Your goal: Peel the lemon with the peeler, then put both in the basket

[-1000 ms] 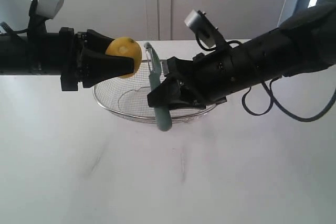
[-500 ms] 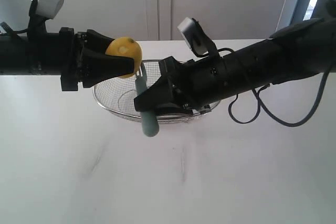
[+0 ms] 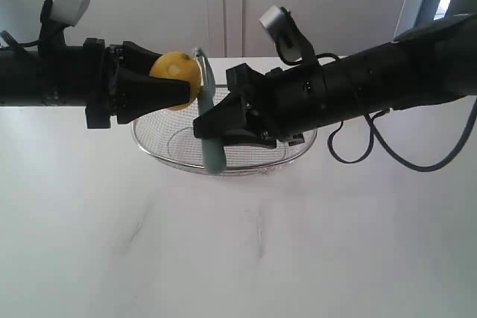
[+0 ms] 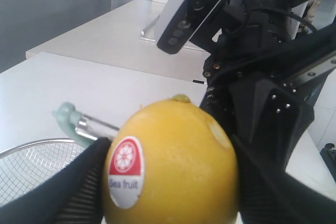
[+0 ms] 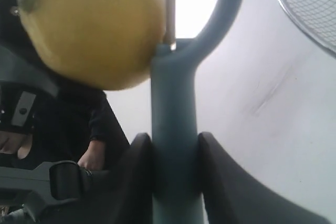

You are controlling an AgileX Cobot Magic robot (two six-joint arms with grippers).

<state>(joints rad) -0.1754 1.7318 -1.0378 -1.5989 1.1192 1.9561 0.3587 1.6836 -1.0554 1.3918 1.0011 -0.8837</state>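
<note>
Tabletop (image 3: 238, 251) foremost; above it, right pincer (image 3: 216, 126) clamped on peeler (image 3: 213, 156), blade against lemon (image 3: 177, 78) clamped in left pincer (image 3: 165, 88); basket (image 3: 246, 172) beyond, beneath both; advised: light, even strokes along the skin.

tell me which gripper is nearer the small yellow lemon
Left. The left gripper is clamped on the small yellow lemon; the right gripper sits below and beside it, gripping the slim teal-handled peeler, whose metal blade head reaches up to the lemon.
</note>
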